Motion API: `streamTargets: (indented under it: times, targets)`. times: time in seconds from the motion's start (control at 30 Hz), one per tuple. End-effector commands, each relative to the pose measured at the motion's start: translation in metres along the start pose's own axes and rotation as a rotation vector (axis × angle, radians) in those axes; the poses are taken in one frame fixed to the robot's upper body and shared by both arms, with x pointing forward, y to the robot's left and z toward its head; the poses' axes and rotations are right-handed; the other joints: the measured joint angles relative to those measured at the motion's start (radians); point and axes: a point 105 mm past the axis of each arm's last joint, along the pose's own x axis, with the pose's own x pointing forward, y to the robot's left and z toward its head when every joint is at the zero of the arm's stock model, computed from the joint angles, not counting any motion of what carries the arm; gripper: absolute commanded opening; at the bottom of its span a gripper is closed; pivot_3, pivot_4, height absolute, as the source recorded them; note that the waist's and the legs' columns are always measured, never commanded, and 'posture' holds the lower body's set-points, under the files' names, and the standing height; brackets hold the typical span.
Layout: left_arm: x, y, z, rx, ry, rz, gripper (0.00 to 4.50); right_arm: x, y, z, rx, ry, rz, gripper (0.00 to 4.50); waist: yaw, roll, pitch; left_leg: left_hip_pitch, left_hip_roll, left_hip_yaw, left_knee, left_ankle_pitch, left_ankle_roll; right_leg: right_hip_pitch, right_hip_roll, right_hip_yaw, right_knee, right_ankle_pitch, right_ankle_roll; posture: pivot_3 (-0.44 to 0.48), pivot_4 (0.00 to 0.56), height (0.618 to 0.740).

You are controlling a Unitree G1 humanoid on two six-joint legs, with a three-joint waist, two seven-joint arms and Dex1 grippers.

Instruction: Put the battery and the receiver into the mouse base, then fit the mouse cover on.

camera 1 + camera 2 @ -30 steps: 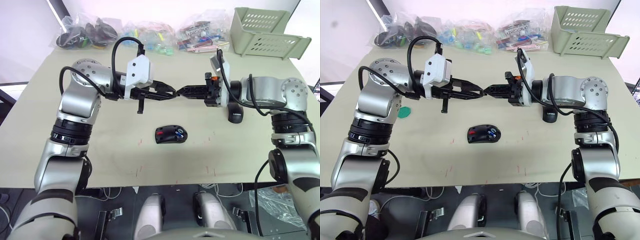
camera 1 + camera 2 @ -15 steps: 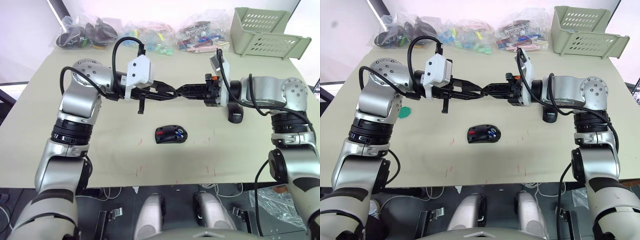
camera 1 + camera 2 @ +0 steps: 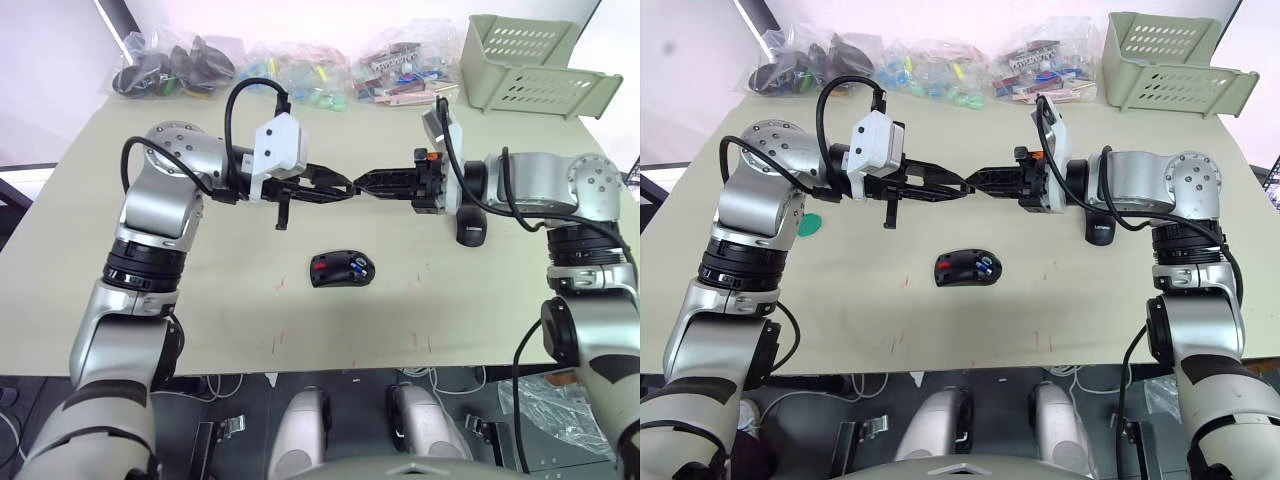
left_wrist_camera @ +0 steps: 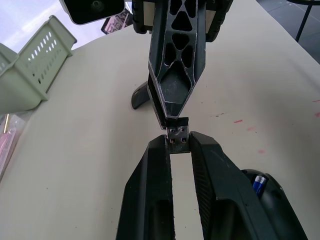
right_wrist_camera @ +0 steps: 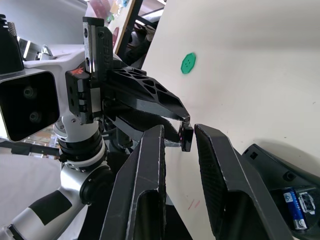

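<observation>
My left gripper (image 3: 349, 187) and right gripper (image 3: 363, 183) meet tip to tip above the table's middle. The receiver (image 4: 178, 134), a tiny dark stub with a metallic plug end, is pinched by its plug in my left gripper (image 4: 178, 142). Its dark cap (image 5: 186, 138) sits in the gap of my open right gripper (image 5: 179, 134), touching neither finger. Below them on the table lies the mouse base (image 3: 341, 269), red inside, with the blue battery (image 3: 356, 266) in its compartment. The mouse cover (image 3: 470, 229) lies on the table behind my right forearm.
A round green disc (image 3: 810, 224) lies on the table under my left arm. Bags of small parts (image 3: 300, 72) line the far edge. A pale green basket (image 3: 535, 62) stands at the far right corner.
Half a second ago the two grippers' tips overlapped. Now the right gripper has opened slightly, and the receiver stays in the left gripper.
</observation>
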Motion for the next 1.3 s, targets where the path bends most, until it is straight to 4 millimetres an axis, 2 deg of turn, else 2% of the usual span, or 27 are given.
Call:
streamTargets:
  times: [0.03,0.83,0.93,0.97,1.3]
  targets:
    - [-0.0056,0.0038,0.0107,0.05,-0.016,0.024,0.06,-0.0029,0.0095,-0.0007,-0.03,0.002,0.038,0.99,0.0,0.0,0.0,0.0,0.0,0.0,0.0,0.0,0.0,0.0,0.0,0.0,0.0,0.0,0.0,0.0,0.15,0.74]
    - [-0.0055,0.0029,0.0096,0.049,-0.014,0.021,0.06,-0.003,0.0098,0.0007,-0.03,-0.006,0.038,0.99,0.0,0.0,0.0,0.0,0.0,0.0,0.0,0.0,0.0,0.0,0.0,0.0,0.0,0.0,0.0,0.0,0.15,0.74]
    - [-0.0054,0.0032,0.0096,0.049,-0.014,0.022,0.06,-0.0024,0.0101,0.0002,-0.03,-0.004,0.039,0.2,0.0,0.0,0.0,0.0,0.0,0.0,0.0,0.0,0.0,0.0,0.0,0.0,0.0,0.0,0.0,0.0,0.15,0.74]
    - [-0.0055,0.0031,0.0096,0.049,-0.014,0.022,0.06,-0.0021,0.0103,-0.0001,-0.031,-0.003,0.041,0.09,0.0,0.0,0.0,0.0,0.0,0.0,0.0,0.0,0.0,0.0,0.0,0.0,0.0,0.0,0.0,0.0,0.15,0.74]
    - [-0.0054,0.0024,0.0091,0.051,-0.013,0.021,0.06,-0.0026,0.0113,0.0002,-0.039,-0.001,0.04,0.09,0.0,0.0,0.0,0.0,0.0,0.0,0.0,0.0,0.0,0.0,0.0,0.0,0.0,0.0,0.0,0.0,0.15,0.74]
